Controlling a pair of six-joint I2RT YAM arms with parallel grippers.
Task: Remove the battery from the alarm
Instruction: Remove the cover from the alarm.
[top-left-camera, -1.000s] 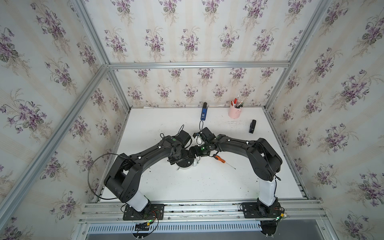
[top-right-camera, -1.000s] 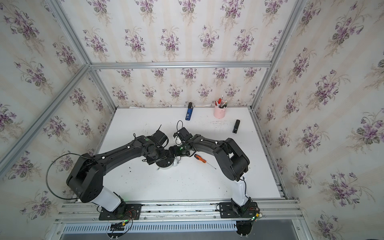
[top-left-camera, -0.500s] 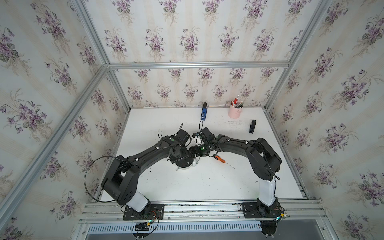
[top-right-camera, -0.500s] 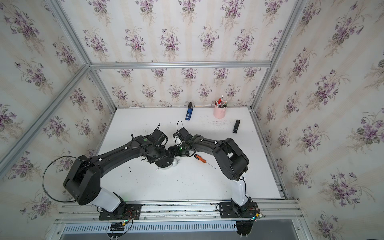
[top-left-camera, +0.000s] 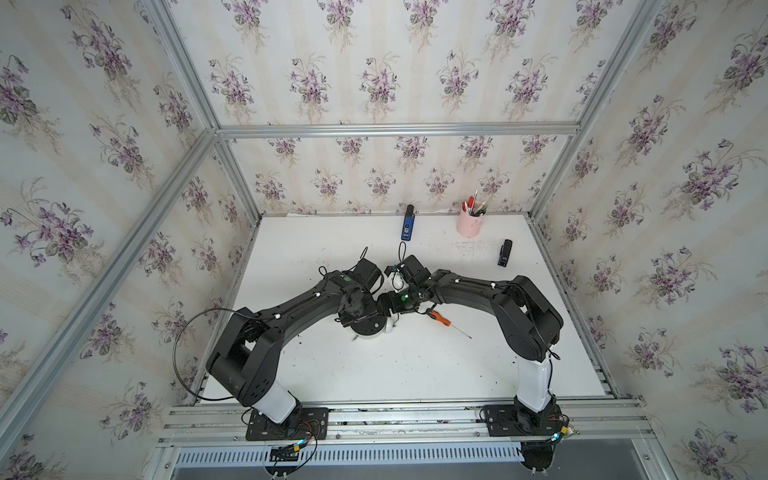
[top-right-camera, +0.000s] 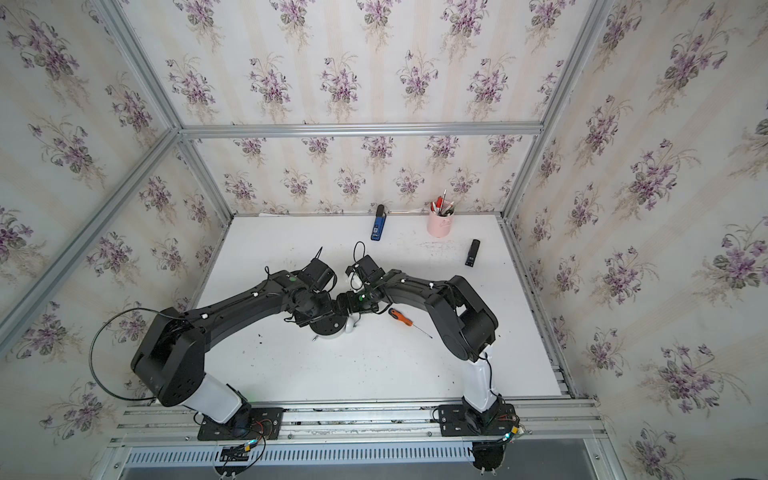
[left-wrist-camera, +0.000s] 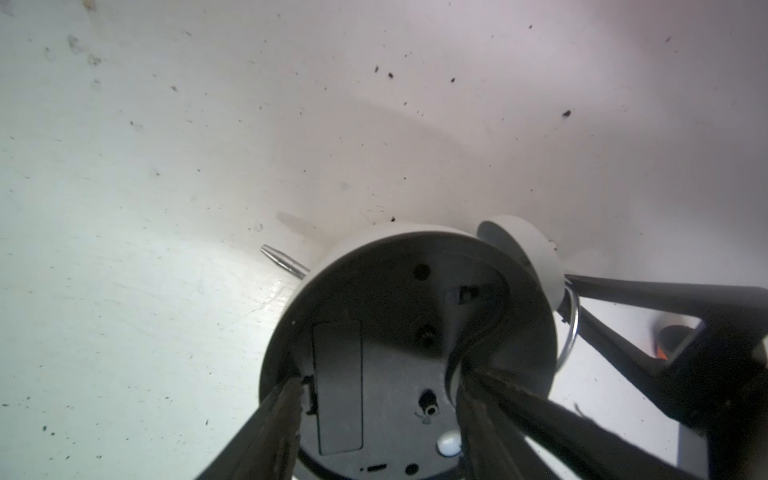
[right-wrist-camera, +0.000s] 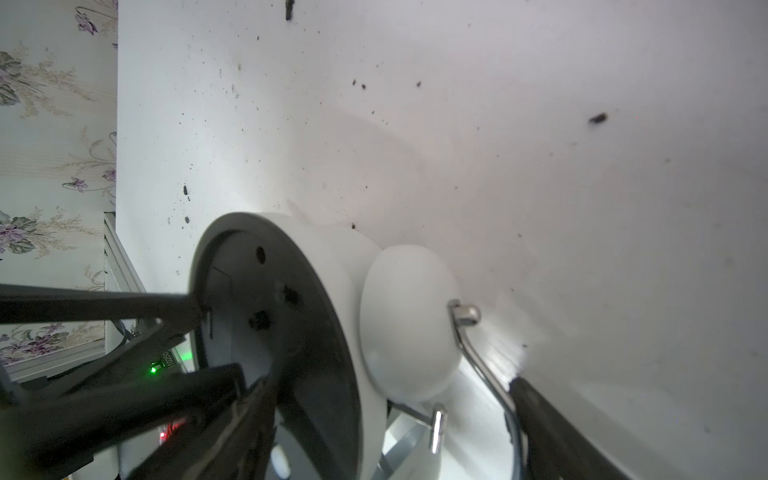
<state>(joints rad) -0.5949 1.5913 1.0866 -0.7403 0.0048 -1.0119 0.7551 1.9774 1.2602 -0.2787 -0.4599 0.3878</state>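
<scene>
One alarm (left-wrist-camera: 386, 299); back markings blurred

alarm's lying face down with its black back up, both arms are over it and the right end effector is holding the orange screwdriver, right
No: the right end effector holds no screwdriver. Both top views show the orange screwdriver lying loose on the table beside the right arm. The rest stands: the alarm lies face down, black back up, both arms over it.
</scene>
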